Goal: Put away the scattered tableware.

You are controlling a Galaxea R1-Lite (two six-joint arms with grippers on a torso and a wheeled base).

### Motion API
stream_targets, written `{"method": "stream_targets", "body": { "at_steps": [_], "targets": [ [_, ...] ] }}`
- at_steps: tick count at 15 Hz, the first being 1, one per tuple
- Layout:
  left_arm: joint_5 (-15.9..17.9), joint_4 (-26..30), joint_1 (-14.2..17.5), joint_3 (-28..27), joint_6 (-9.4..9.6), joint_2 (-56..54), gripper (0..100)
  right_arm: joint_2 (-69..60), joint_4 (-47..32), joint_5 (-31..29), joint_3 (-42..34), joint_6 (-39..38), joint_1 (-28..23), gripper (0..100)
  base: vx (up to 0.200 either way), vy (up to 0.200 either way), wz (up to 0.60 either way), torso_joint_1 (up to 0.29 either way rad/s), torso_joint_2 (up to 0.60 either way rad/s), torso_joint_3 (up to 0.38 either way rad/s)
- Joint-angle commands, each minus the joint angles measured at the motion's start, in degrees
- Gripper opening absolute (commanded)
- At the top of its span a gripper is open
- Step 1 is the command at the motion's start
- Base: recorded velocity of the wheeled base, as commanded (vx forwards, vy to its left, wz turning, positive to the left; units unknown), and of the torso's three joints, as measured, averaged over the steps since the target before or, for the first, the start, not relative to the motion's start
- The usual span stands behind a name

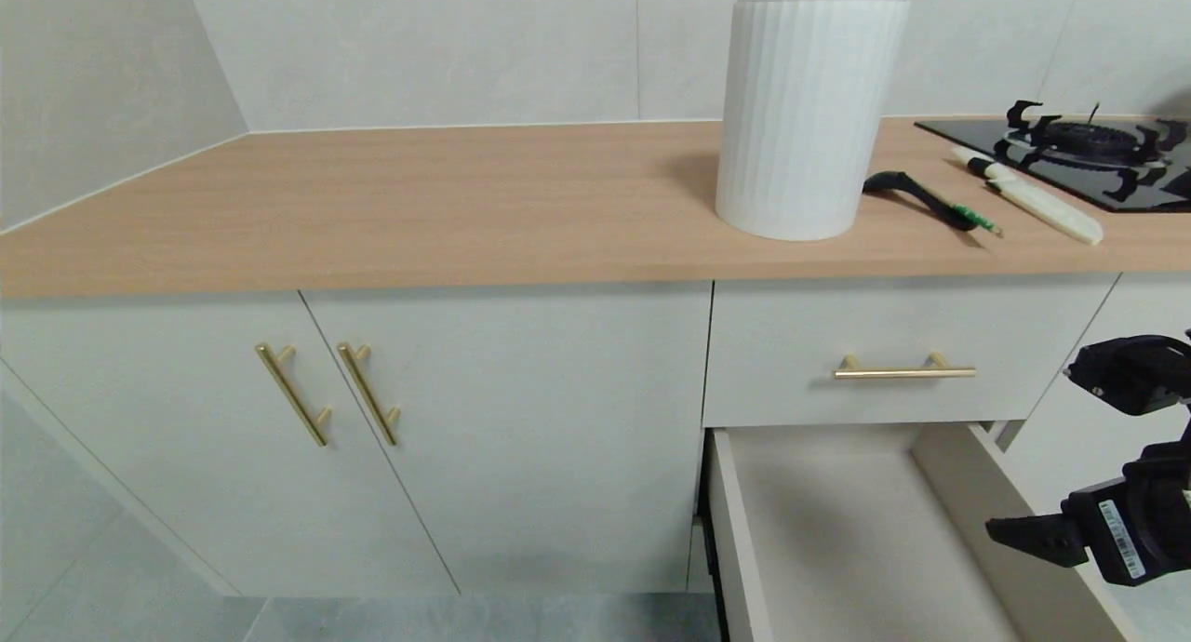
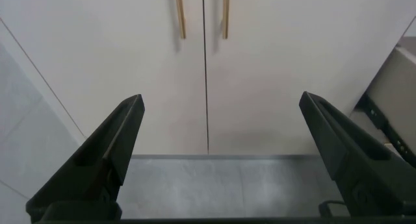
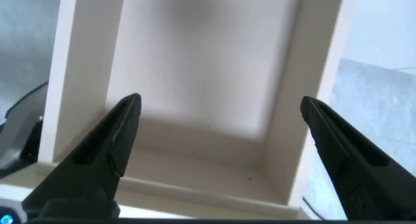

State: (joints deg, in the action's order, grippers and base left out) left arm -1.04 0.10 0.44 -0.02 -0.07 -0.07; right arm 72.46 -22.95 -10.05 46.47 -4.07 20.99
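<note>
Tableware: three long pieces lie loose on the bench [image 1: 419,205], a black utensil [image 1: 916,193], a thin stick with a green end and a white utensil [image 1: 1033,200] with a black band. They sit side by side, just right of the white ribbed canister [image 1: 800,121] and just short of the hob [image 1: 1070,149]. Nothing grips any of them.
Lower drawer [image 1: 735,530]: it stands open beneath the shut upper drawer [image 1: 884,326], right under that stretch of bench. My read is that it's open to take all three pieces.
Right jaws: spread wide, pinching nothing, hanging low over the drawer's front end, well below the bench top. Looks like a waiting post, with a lift to the bench as the next call.
Left jaws: spread wide too, nothing between them, low in front of the double cabinet doors [image 2: 208,74]. I'd say they're parked clear of the drawer side.
Canister: upright and tall, and the black utensil's far end tucks in beside it. Touching or not, I cannot tell.
Surface: smooth wood-grain bench. All three pieces lie flat, so a low, careful pinch seems needed.
Room: pale tiled walls, grey tiled floor [image 2: 221,185], pale cabinet fronts with gold bar handles [image 1: 904,370].
</note>
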Motion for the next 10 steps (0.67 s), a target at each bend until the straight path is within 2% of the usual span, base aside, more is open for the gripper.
{"method": "stream_targets", "body": {
  "at_steps": [1,10],
  "targets": [
    [-0.02,-0.01,0.00,0.02,-0.01,0.07,100,0.14,-0.07,0.03,-0.06,0.12,0.10,100,0.000,0.000,0.00,0.115,-0.56,-0.315],
    [-0.02,-0.01,0.00,0.02,-0.01,0.07,100,0.05,-0.07,0.03,-0.06,0.12,0.10,100,0.000,0.000,0.00,0.169,-0.48,-0.299]
  ]
}}
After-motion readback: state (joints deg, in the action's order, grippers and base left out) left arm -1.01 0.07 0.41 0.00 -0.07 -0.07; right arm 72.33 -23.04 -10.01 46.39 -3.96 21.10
